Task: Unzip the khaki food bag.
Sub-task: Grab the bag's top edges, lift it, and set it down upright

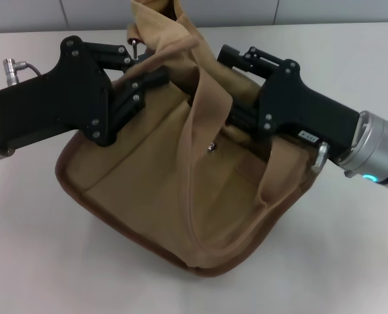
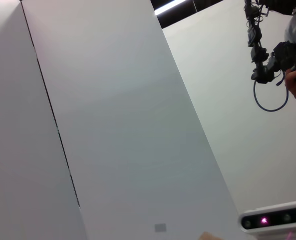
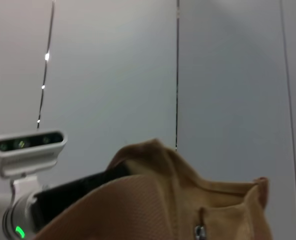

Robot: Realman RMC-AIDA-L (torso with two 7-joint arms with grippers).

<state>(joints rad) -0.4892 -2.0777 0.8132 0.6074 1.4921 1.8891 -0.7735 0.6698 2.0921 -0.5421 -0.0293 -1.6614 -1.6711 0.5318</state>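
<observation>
The khaki food bag sits tilted on the white table, with its snap pocket facing me and its strap handles drooping over the front. My left gripper comes in from the left and is shut on the fabric at the bag's top edge, just below a small metal zipper pull. My right gripper reaches in from the right at the top of the bag, one of its tips hidden behind a strap. The right wrist view shows the bag's top fabric and a metal pull.
A grey panelled wall runs behind the table. The left wrist view shows only wall, the other arm's camera and a person's hand with cabling far off.
</observation>
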